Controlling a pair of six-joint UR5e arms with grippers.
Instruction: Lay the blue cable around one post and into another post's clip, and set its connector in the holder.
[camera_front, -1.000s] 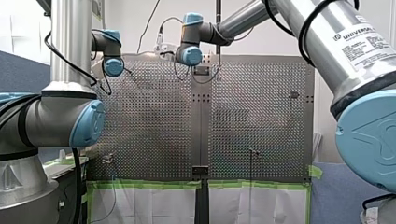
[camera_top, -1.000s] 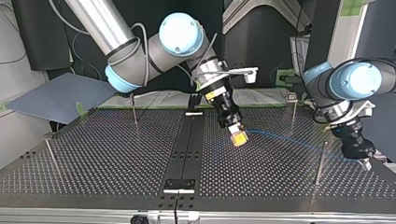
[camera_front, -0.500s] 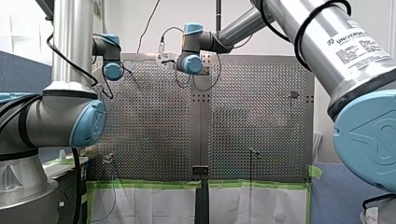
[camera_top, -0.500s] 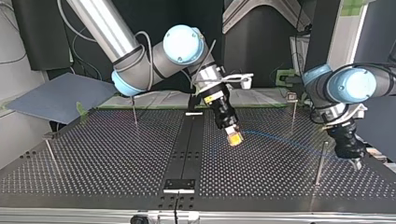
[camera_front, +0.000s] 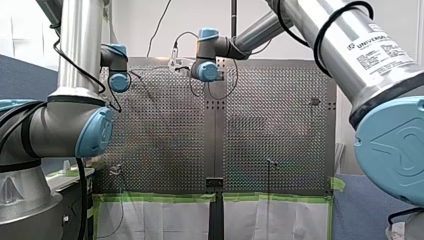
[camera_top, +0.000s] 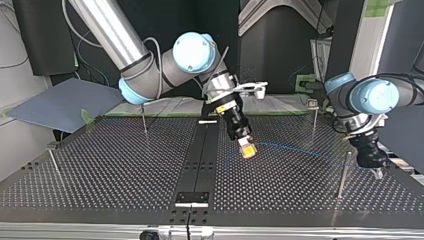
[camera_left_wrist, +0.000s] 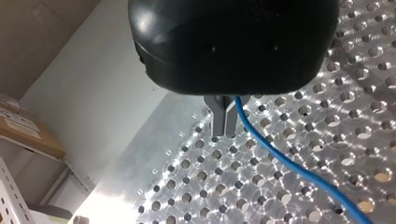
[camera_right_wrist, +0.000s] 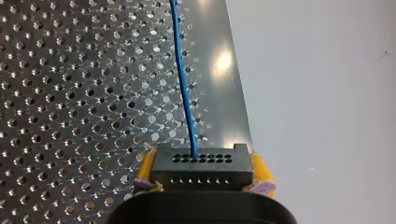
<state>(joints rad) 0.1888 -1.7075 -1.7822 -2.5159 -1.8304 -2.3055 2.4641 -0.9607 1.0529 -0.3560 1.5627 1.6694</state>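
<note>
In the front view my left arm (camera_front: 70, 125) and my right arm (camera_front: 350, 50), brushed metal tubes with pale blue joint caps, reach over the perforated table (camera_front: 160, 135). It is a shiny metal sheet of close round holes with a plain middle strip (camera_front: 215, 140). Both grippers are too small here for me to tell how they stand.

In the top view my right gripper (camera_top: 247, 150) hangs tilted above the table, just beside the middle strip, with its pads closed on a small dark piece. The blue cable (camera_top: 290, 147) runs from it in a shallow arc to my left gripper (camera_top: 377, 173). That gripper sits low beside the near post (camera_top: 343, 172), a thin upright rod. The far post (camera_top: 314, 120), with a small block on top, stands behind the cable. A flat black bracket (camera_top: 191, 197) lies on the strip, well apart from both grippers.

In the left wrist view a glossy, rounded black body carries two narrow metal fingers (camera_left_wrist: 219, 121). They are pressed together with the thin, smooth cable coming out at them and trailing over the holes.

In the right wrist view the yellow pads (camera_right_wrist: 146, 168) clamp the sides of the connector (camera_right_wrist: 201, 175). It is a black rectangular block with two rows of small holes. The cable enters one hole in the upper row and runs straight ahead.
</note>
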